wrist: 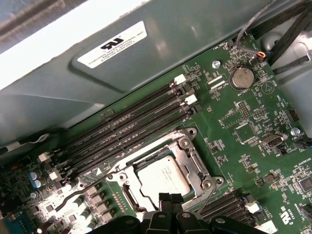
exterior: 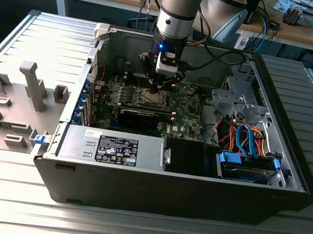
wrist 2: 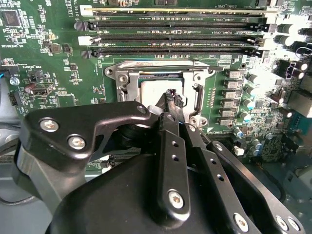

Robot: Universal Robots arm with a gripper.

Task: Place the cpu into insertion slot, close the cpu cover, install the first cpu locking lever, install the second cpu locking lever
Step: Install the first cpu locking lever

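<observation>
cpu (wrist: pixel 163 175) sat in its socket beside the memory slots (wrist: pixel 131 127), with the cpu cover (wrist: pixel 189 155) looking folded down around it. The hand (wrist: pixel 169 199) hung at the cover's edge away from those slots, fingers pressed together and empty, probably for pushing rather than grabbing.

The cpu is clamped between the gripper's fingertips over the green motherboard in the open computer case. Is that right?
No. The cpu is not clamped in the gripper: the first wrist view shows it seated flat on the green motherboard, framed by the cpu cover. The gripper does hang over it in the open case.
</observation>
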